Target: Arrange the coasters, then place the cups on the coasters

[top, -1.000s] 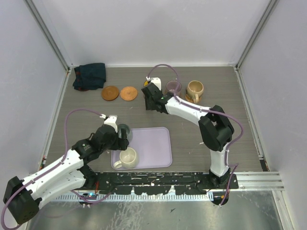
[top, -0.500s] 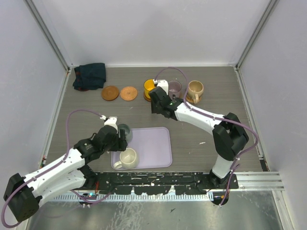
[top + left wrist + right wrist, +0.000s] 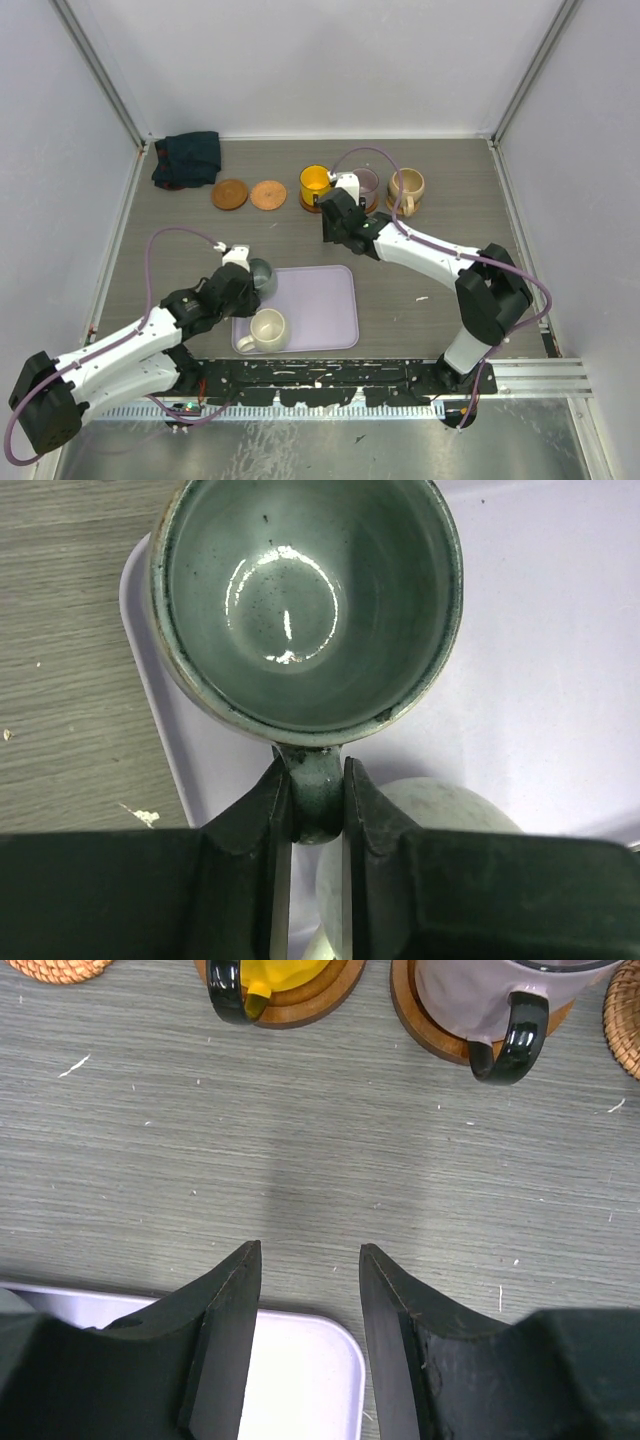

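Note:
My left gripper (image 3: 318, 798) is shut on the handle of the grey-green cup (image 3: 305, 600), which stands at the far left corner of the lavender tray (image 3: 320, 310). A cream cup (image 3: 268, 328) sits on the tray just nearer. My right gripper (image 3: 310, 1255) is open and holds nothing, hovering over the table between the tray and the back row. There the yellow cup (image 3: 315, 185), the purple cup (image 3: 365, 184) and the tan cup (image 3: 407, 186) each stand on a coaster. Two bare coasters (image 3: 229, 194) (image 3: 268, 194) lie left of them.
A dark folded cloth (image 3: 187, 158) lies in the back left corner. White walls with metal rails close in the table on three sides. The right arm's elbow (image 3: 490, 295) hangs over the table's right side.
My left gripper has closed on the grey-green cup's handle. My right gripper has drawn back from the yellow cup, which now stands uncovered on its coaster.

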